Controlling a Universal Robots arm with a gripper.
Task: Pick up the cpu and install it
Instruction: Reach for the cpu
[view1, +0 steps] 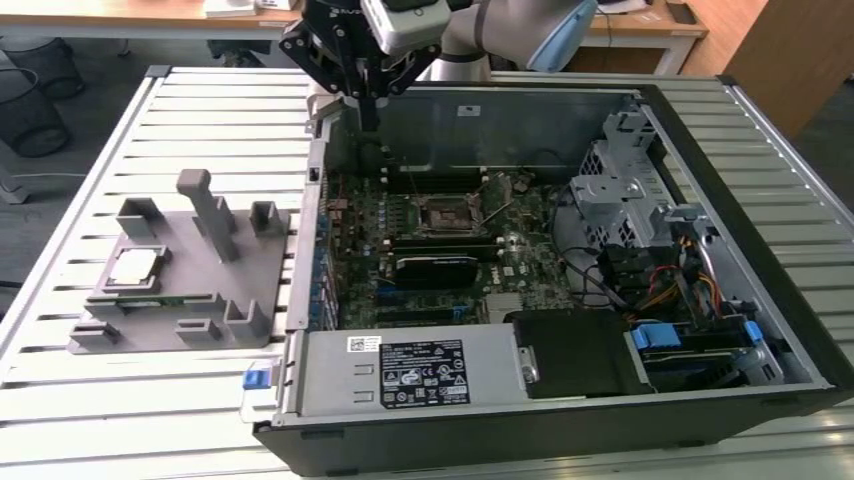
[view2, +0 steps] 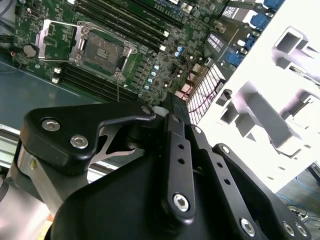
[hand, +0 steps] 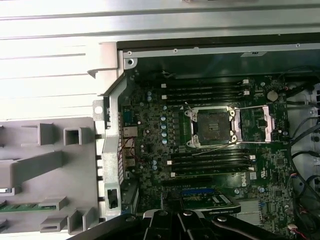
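The gripper (view1: 367, 118) hangs over the far rim of the open computer case (view1: 534, 125), at about twelve o'clock in the exterior view. Its black fingers (view1: 366, 100) are pressed together into one narrow tip and pinch nothing. In the second wrist view the gripper (view2: 170, 102) linkages converge to that same closed tip above the motherboard (view2: 150, 65). The cpu (view1: 138, 265), a small square chip with a silvery top, lies flat on the grey plastic fixture block (view1: 220, 235). That block sits on the slatted table (view1: 80, 180), at about nine o'clock from the case and well apart from the gripper. A thin green strip of circuit board (view1: 134, 304) lies on the fixture just beside the cpu, toward six o'clock. Inside the case the cpu socket (view1: 447, 212) sits near the middle of the motherboard. In both wrist views the socket (view2: 102, 50) (hand: 212, 125) has its metal frame (hand: 267, 122) swung open to one side, with rows of memory slots (hand: 205, 90) flanking it. In the exterior view a black expansion card (view1: 434, 268) lies at six o'clock from the socket, the power supply (view1: 414, 375) fills the near corner, and a grey drive cage (view1: 621, 190) stands at three o'clock.
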